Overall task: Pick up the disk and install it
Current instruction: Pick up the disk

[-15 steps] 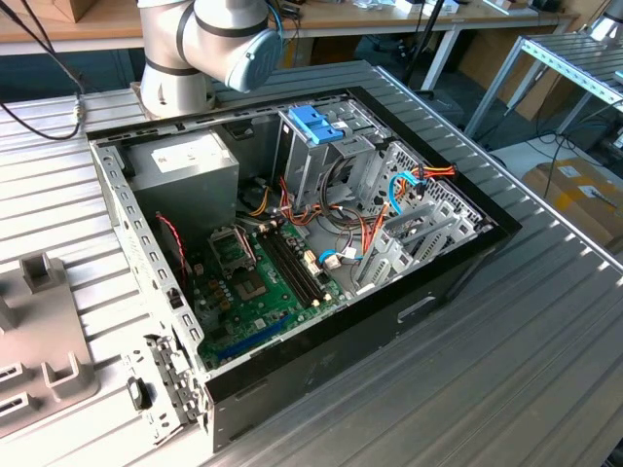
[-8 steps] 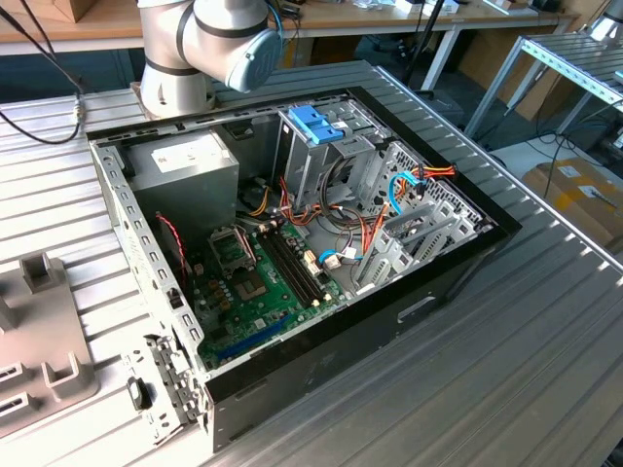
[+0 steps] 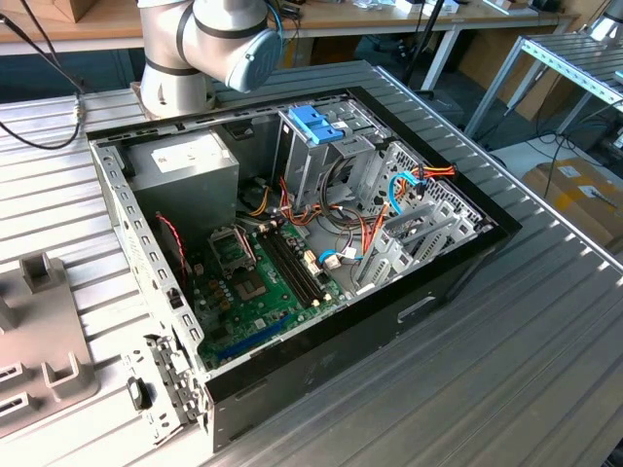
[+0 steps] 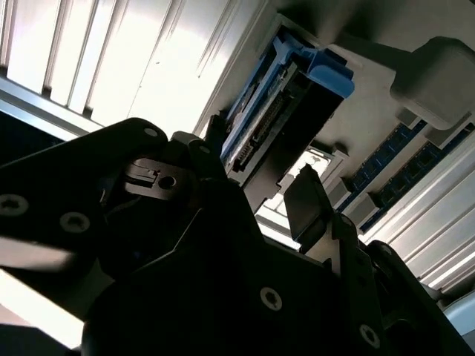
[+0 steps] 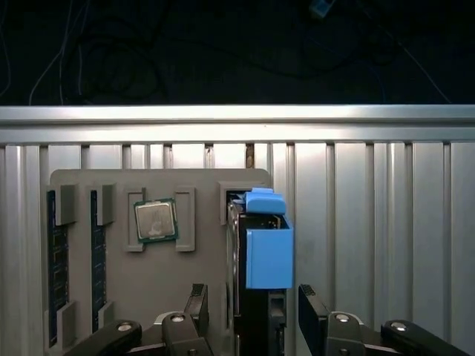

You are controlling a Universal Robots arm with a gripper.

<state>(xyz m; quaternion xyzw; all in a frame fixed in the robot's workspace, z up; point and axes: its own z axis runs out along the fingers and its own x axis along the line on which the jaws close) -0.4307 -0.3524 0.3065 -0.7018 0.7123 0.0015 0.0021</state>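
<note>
Ribbed metal surface (image 5: 386, 222) below, the claw (image 5: 252, 293) stands wide astride the upright disk (image 5: 267, 252): pick-up stage, I'd say, needing a square squeeze.

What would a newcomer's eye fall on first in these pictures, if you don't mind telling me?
In the first wrist view, the disk, standing on edge with its bright blue rail in a grey holder tray, sits between the fingers of the open gripper. A processor chip lies in the same tray beside it. In the exterior view, an open computer case with a green motherboard lies on the ribbed metal table.
</note>
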